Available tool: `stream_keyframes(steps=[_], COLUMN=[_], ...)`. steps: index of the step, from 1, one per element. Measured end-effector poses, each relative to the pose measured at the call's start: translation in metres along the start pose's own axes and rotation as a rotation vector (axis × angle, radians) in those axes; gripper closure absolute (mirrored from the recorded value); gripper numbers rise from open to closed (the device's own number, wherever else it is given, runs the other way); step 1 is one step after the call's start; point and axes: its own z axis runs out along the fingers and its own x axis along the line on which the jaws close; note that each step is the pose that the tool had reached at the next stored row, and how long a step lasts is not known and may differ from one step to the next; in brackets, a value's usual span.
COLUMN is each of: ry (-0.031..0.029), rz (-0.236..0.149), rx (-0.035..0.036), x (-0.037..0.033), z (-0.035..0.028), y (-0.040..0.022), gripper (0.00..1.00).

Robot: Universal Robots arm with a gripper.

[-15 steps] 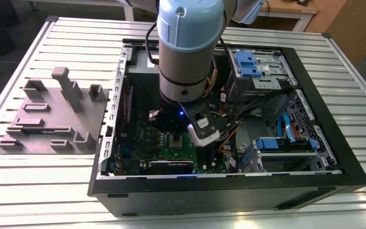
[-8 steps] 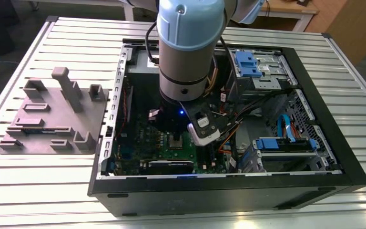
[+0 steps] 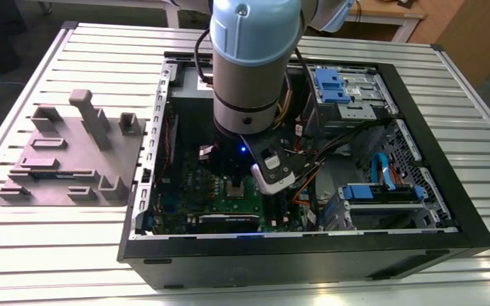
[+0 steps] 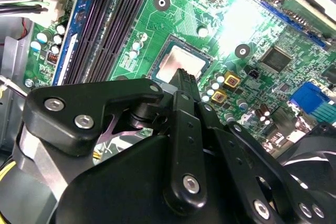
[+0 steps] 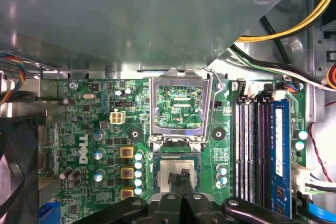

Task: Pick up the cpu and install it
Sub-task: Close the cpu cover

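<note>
The cpu [image 5: 177, 165] lies flat in the socket [image 5: 154, 177], and the gripper [image 5: 181, 178] hangs just over the middle of the socket, looking clenched with nothing in it. I think the chip must sit level, corners matching the socket, with only a very soft push. I count one cpu, one socket, one gripper and one open metal lid [image 5: 178, 131] beside the socket.

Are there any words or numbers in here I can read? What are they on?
Big white letters on the green board: a maker's name, not read out here.
Tiny white markings around the board's parts: too small to read.
Sticker on the blue memory stick: too small to read.
The cpu: no print I can make out.
</note>
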Motion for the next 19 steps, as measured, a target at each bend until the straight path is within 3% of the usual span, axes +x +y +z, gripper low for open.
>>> stream_keyframes(steps=[11,19], ry=[-0.0001,-0.0001], rz=[0.0,0.0], rx=[-0.0001,-0.0001], x=[-0.0001,-0.0002], z=[-0.0084,-0.0229], y=[0.0003,0.0007], gripper=[0.9,0.9])
